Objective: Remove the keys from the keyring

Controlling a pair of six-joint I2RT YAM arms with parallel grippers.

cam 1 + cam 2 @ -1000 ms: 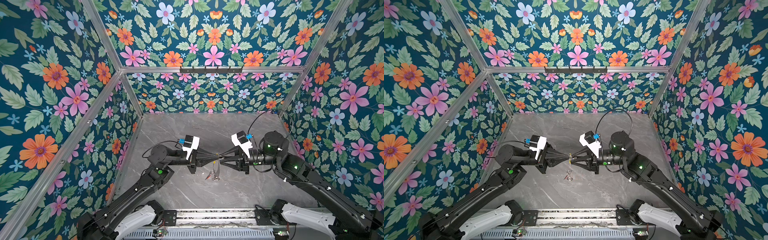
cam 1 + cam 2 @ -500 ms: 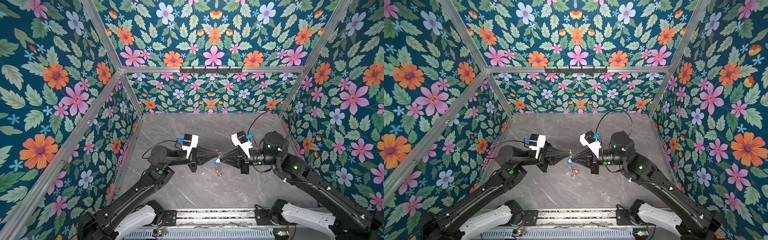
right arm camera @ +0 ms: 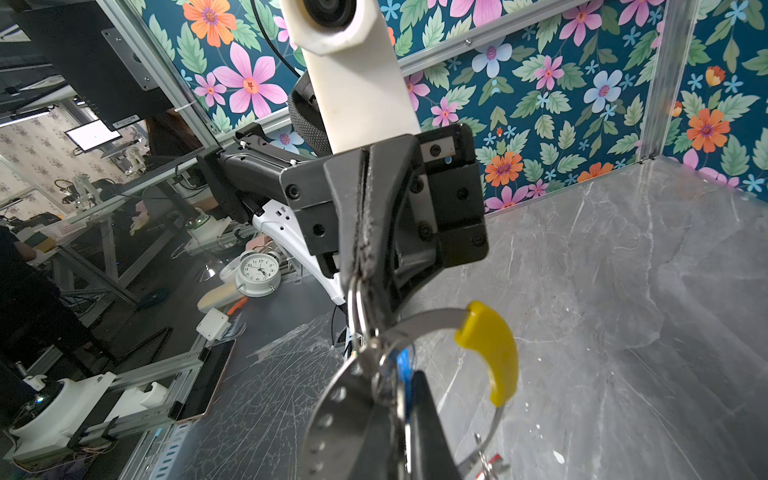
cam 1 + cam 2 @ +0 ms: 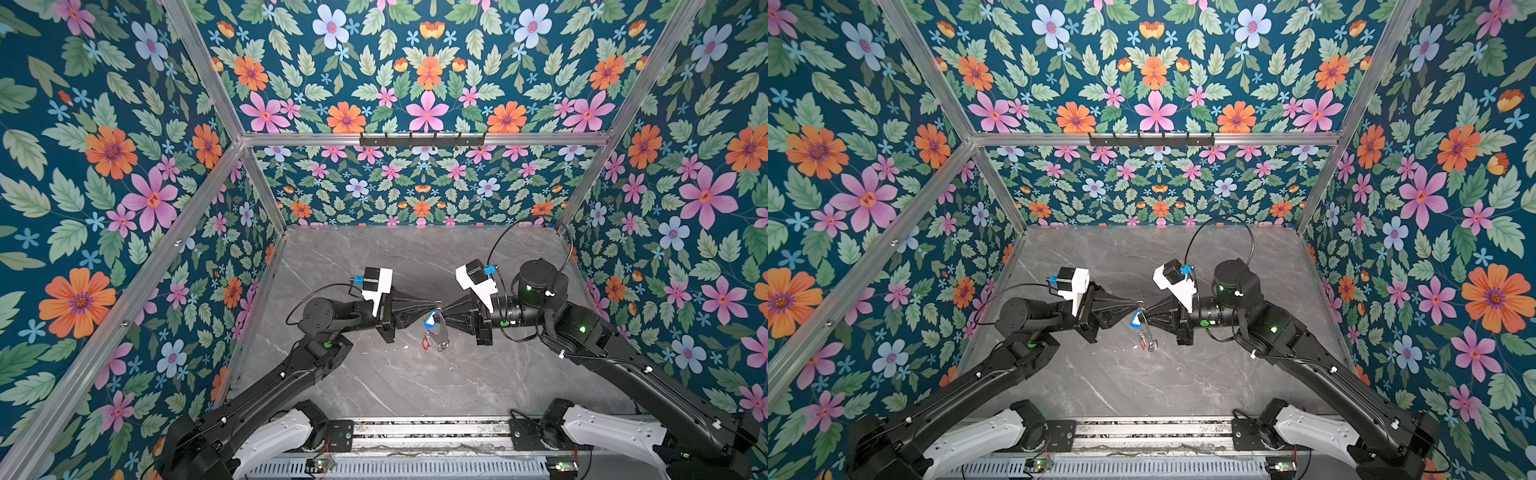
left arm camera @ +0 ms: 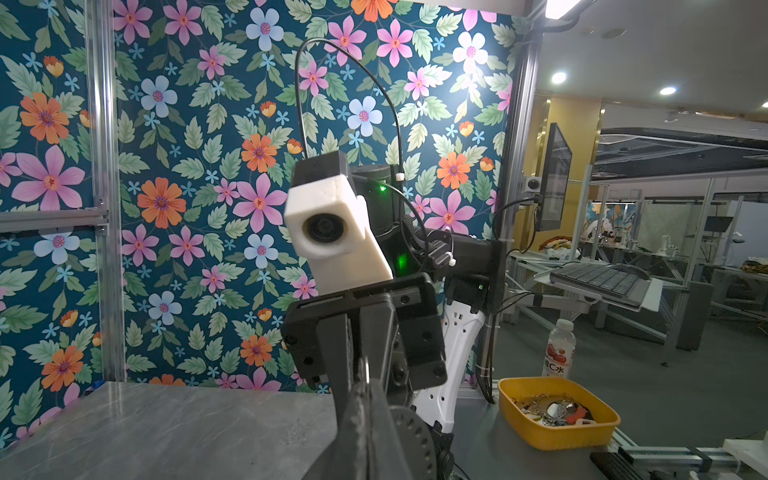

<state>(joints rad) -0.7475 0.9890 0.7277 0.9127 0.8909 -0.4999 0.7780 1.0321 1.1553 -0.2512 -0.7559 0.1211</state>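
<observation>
Right tool [image 4: 446, 309] newly shut, keyring [image 3: 490, 353] between it and left tool [image 4: 435, 306]

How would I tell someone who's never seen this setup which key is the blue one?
Start at the grey marble table, then look above its middle, where two pairs of black fingers meet tip to tip. A keyring with a yellow arc hangs there. The blue-tagged key sits just below that meeting point, while the red-tagged key dangles lower.
</observation>
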